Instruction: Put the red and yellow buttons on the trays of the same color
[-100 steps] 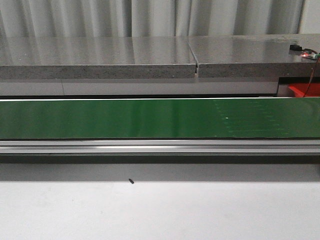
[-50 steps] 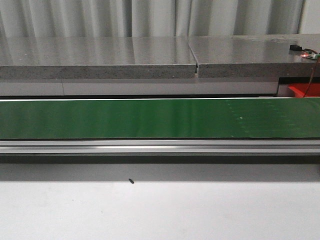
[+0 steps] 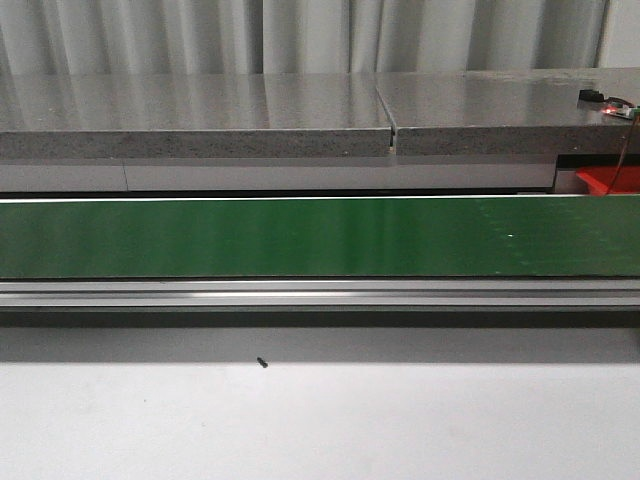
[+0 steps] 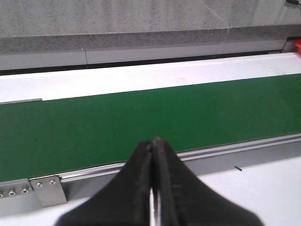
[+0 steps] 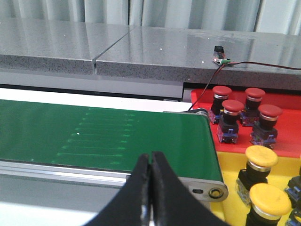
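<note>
The long green belt (image 3: 300, 237) is bare from end to end; no button rides on it. The left claw (image 4: 153, 146) hangs just over the near edge of the belt, its two black fingers pressed shut with nothing between them. The right claw (image 5: 151, 160) is clenched the same way, holding nothing, near the belt's far right end.

Just past that end sits the flat red tray (image 5: 282, 141) with four round red-capped buttons (image 5: 233, 107) standing on it. Next to it is the flat yellow tray (image 5: 230, 183) with at least two round yellow-capped buttons (image 5: 262, 155). Each colour seems to be on its own tray already.

So the step now looks like waiting for the next button. To do it well, each claw should open wide before a button comes near. It should drop over the cap, squeeze gently on the sides, and lift straight up. Then it should set the button down in a free spot, so it does not knock over the ones standing there.
</note>
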{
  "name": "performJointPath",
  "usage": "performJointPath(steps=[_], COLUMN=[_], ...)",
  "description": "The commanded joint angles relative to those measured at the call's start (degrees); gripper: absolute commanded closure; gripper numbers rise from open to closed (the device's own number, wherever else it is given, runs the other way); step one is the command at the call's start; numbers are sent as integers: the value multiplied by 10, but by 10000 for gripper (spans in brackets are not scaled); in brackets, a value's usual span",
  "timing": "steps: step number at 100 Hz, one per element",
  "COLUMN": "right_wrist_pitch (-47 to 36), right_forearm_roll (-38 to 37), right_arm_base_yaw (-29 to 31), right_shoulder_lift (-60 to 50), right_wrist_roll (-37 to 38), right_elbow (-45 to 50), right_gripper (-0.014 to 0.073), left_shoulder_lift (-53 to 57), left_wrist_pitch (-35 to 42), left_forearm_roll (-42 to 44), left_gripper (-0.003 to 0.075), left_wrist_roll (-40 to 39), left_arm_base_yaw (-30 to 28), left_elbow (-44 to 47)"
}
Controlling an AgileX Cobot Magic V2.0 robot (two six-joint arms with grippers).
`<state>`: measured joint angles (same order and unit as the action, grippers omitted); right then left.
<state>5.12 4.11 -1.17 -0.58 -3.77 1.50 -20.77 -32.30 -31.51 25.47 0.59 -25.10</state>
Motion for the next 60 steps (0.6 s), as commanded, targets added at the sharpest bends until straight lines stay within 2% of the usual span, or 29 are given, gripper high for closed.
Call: performJointPath(steps=[1, 60], right_wrist_pitch=[-60, -57], right_forearm_roll=[-7, -5], right_arm_base_yaw=[-1, -1], right_shoulder_lift=[-9, -9], right_wrist_roll=[0, 0], right_elbow=[-9, -9], right_gripper=[662, 662], left_shoulder_lift=[-3, -3], left_wrist_pitch=[35, 35], left_forearm_roll=[-16, -16], left_gripper=[741, 741], left_wrist_roll=[-6, -6], left_arm_base_yaw=[5, 5], left_elbow=[-15, -15])
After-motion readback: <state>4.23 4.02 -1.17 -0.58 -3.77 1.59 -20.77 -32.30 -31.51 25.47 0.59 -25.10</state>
